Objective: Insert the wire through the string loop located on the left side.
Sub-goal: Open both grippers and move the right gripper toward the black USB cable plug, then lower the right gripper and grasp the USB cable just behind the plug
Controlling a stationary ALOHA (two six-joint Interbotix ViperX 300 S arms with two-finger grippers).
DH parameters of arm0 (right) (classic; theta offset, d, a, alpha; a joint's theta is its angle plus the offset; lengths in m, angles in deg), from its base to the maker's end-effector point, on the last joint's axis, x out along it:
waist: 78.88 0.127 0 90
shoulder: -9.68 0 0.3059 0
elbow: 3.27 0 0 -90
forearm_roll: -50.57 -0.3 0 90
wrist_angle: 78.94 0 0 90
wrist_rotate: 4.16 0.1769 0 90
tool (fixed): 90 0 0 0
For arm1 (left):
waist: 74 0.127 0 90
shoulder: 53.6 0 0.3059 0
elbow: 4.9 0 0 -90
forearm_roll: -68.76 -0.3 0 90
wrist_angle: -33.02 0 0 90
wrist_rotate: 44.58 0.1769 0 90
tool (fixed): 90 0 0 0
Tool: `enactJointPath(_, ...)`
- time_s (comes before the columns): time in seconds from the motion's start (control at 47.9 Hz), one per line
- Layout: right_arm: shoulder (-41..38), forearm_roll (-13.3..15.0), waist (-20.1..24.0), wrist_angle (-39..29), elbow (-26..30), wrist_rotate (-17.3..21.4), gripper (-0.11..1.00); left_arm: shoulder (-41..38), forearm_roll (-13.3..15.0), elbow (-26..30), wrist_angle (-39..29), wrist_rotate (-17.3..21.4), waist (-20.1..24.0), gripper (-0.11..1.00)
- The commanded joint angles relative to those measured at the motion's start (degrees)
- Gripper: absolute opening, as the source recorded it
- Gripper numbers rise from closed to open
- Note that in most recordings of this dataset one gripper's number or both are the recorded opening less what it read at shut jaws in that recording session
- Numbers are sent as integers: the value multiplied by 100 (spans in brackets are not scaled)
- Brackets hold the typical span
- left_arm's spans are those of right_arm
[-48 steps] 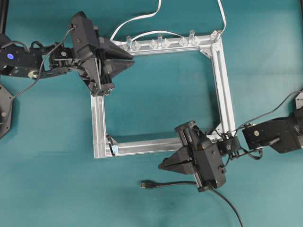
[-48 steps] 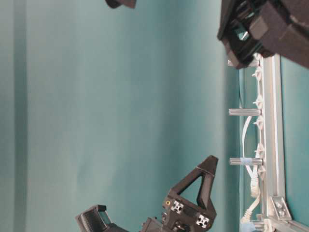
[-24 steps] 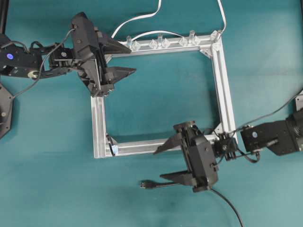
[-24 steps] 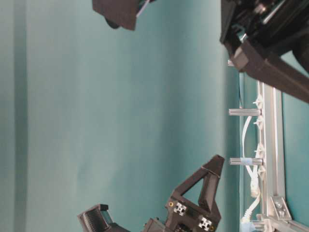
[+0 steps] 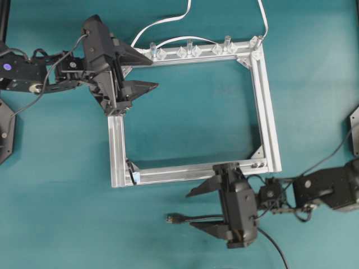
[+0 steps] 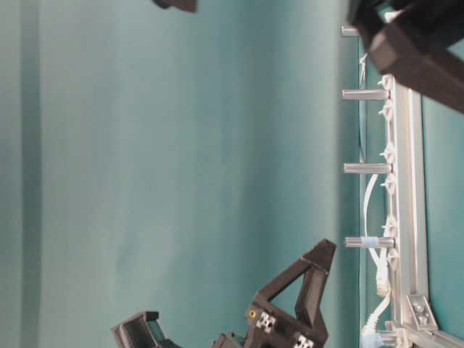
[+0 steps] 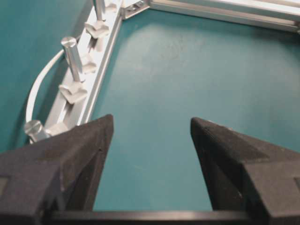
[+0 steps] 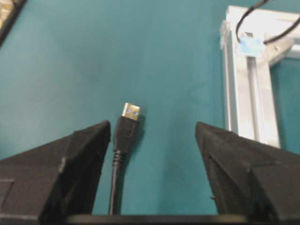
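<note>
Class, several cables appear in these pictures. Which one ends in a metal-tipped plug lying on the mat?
The black wire, lying between the right gripper's open fingers. The white cables instead run along the frame's far rail.

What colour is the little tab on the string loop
Pale blue; the tab on the string loop shows best in the right wrist view.

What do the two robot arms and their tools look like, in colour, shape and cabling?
Both arms are matte black. Each tool, left and right, has two flat triangular fingers with a cut-out and dark foam-like pads inside, mounted on a boxy black wrist body. Thin black leads loop along each arm. The left arm shows a small blue light.
</note>
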State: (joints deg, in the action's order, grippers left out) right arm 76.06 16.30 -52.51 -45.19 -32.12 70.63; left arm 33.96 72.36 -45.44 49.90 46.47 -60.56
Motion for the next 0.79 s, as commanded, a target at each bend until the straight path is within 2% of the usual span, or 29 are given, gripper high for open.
enactJointPath(0.0, -9, -439, 123, 132, 264, -202, 76, 220, -18, 0, -53, 0, -18, 69)
enactJointPath(0.083, -132, -694, 193, 132, 369, -334, 76, 325, -18, -70, -123, 9, -18, 69)
enactJointPath(0.209, -281, -835, 246, 114, 466, -343, 76, 422, -18, -176, -167, 9, -18, 69)
enactJointPath(0.772, -712, -861, 202, -97, 492, -343, 76, 466, -18, -378, -176, 0, -281, 69)
